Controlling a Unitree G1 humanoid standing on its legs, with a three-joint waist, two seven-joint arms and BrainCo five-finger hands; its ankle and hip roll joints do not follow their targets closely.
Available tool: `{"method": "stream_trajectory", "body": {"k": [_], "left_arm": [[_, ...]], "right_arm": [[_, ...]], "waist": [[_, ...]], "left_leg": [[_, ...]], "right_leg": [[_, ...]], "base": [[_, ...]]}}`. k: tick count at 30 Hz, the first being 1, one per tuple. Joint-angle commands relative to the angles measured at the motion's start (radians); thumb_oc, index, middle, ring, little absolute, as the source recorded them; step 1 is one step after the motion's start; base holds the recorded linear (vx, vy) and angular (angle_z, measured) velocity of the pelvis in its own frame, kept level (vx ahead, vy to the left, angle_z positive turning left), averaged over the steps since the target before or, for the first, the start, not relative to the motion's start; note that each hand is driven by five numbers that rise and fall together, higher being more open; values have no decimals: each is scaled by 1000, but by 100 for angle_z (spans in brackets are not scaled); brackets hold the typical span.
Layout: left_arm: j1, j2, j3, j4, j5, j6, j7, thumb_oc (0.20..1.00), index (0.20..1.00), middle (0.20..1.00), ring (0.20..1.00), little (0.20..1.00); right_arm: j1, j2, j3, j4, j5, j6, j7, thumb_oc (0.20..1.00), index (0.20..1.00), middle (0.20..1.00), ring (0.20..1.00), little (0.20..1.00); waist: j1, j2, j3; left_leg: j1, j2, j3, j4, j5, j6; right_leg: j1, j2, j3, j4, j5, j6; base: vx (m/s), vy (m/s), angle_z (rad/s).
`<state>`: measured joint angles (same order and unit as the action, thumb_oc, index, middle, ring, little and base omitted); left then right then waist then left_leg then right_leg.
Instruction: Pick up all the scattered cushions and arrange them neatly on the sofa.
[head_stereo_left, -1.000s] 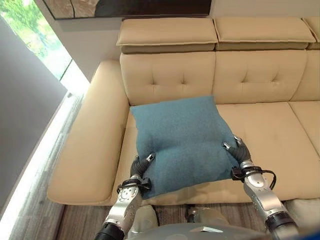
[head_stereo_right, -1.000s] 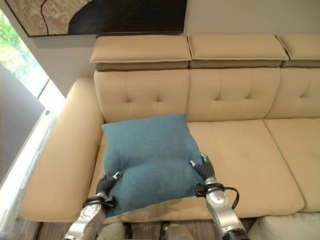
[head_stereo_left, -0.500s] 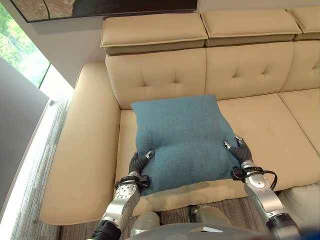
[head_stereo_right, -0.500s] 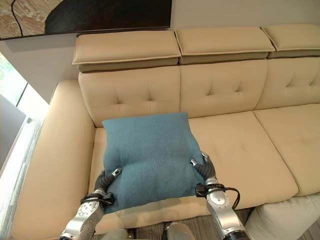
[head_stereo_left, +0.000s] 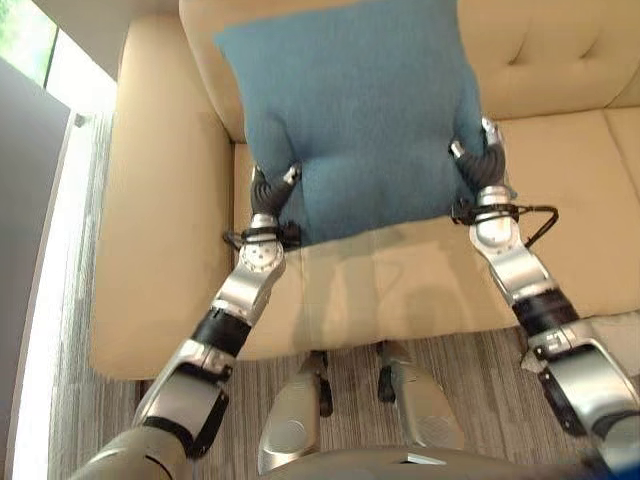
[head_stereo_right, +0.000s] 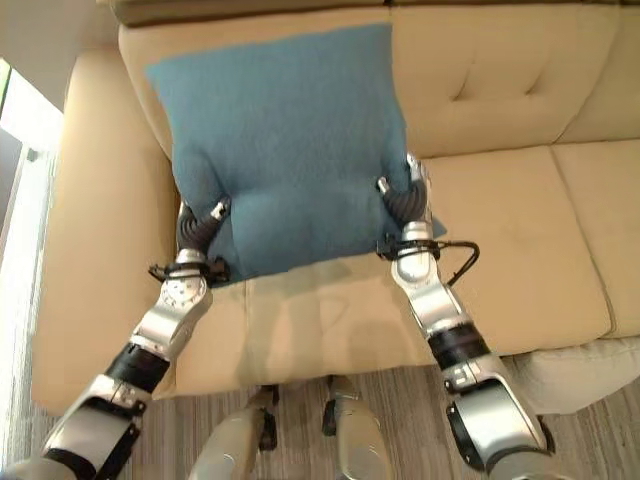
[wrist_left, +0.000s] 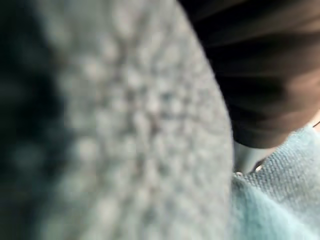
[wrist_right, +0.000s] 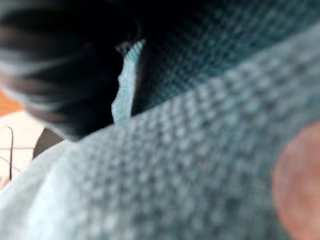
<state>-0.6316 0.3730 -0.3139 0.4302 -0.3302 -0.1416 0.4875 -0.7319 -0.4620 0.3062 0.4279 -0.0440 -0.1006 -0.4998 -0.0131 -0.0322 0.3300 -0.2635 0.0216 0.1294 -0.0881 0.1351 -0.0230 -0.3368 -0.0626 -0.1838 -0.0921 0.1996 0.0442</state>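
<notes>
A large teal cushion (head_stereo_left: 355, 110) hangs upright in front of the beige sofa's (head_stereo_left: 160, 200) tufted backrest, above the left end seat. My left hand (head_stereo_left: 265, 190) is shut on its lower left corner and my right hand (head_stereo_left: 478, 165) is shut on its lower right corner, thumbs pressed into the front of the fabric. Its bottom edge floats above the seat and throws a shadow there. Teal weave (wrist_left: 270, 200) sits right against the left wrist camera, and the same cloth (wrist_right: 200, 150) sits against the right wrist camera.
The sofa's wide left armrest (head_stereo_left: 165, 150) lies beside my left arm. Its seat (head_stereo_left: 400, 290) stretches to the right, with a tufted backrest (head_stereo_right: 500, 80) behind. A pale cushion (head_stereo_right: 590, 365) rests on the wood floor (head_stereo_left: 70, 330) at the lower right. A bright window strip (head_stereo_left: 30, 40) runs along the left.
Both hands have raised the cushion and carried it toward the backrest. The camera has tilted down, so the sofa's headrests and the wall picture have left the view.
</notes>
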Motion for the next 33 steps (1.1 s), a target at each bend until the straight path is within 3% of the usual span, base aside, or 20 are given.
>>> {"method": "stream_trajectory", "body": {"k": [1,8,23,24,26,28,29,30,31,33], "left_arm": [[-210,2,-90,-53,64,-169,35,200,200,200,200,200],[-405,31,-79,43,100,-185,135,200,200,200,200,200],[-735,127,-202,451,10,-128,32,200,200,200,200,200],[-804,136,-232,540,-4,-110,6,423,423,423,423,423],[-848,143,-261,594,-10,-97,-17,1000,1000,1000,1000,1000],[-873,144,-277,621,-32,-94,-41,1000,1000,1000,1000,1000],[-882,139,-281,632,-46,-92,-51,1000,1000,1000,1000,1000],[-891,129,-283,645,-85,-92,-70,1000,1000,1000,1000,1000],[-891,127,-281,648,-98,-92,-72,1000,1000,1000,1000,1000],[-884,124,-280,654,-108,-85,-83,1000,1000,1000,1000,1000]], "right_arm": [[-128,12,71,-79,-16,-87,-26,200,200,200,200,200],[-302,17,94,18,-23,-112,-101,200,200,200,200,200],[-626,-83,278,348,70,-61,-48,200,200,200,200,200],[-671,-92,318,418,90,-51,-29,200,200,200,200,200],[-709,-103,360,461,111,-42,-1,200,200,200,200,200],[-735,-113,391,485,128,-32,27,200,200,200,200,200],[-742,-112,403,495,138,-29,35,467,467,467,467,467],[-754,-111,415,516,164,-25,48,849,849,849,849,849],[-761,-114,423,520,172,-21,52,1000,1000,1000,1000,1000],[-763,-116,431,523,178,-15,56,1000,1000,1000,1000,1000]], "waist": [[16,-7,-54],[14,-6,-55],[15,5,-45],[15,4,-52],[14,3,-57],[13,4,-62],[13,5,-63],[14,9,-63],[14,10,-64],[15,12,-65]], "left_leg": [[-10,9,3,14,-63,-32],[-97,12,-18,5,-38,-48],[-310,17,-47,1,16,-80],[-358,19,-51,1,25,-82],[-389,18,-56,1,30,-82],[-410,20,-59,1,36,-83],[-420,20,-61,1,38,-83],[-433,19,-61,1,42,-84],[-439,18,-64,1,44,-84],[-446,17,-66,1,47,-84]], "right_leg": [[67,-55,-1,65,-161,97],[-25,-49,2,60,-143,97],[-220,-42,-5,25,-82,113],[-263,-40,-3,18,-68,119],[-298,-35,3,15,-60,122],[-319,-35,5,14,-56,123],[-328,-35,7,13,-54,123],[-339,-32,6,13,-52,123],[-345,-31,6,13,-51,122],[-353,-30,7,11,-49,122]], "base": [[-3,-30,2],[29,-28,8],[-3,-31,5],[-3,-20,7],[-1,-14,2],[0,0,0],[0,0,0],[0,0,0],[0,0,0],[0,0,0]]}}
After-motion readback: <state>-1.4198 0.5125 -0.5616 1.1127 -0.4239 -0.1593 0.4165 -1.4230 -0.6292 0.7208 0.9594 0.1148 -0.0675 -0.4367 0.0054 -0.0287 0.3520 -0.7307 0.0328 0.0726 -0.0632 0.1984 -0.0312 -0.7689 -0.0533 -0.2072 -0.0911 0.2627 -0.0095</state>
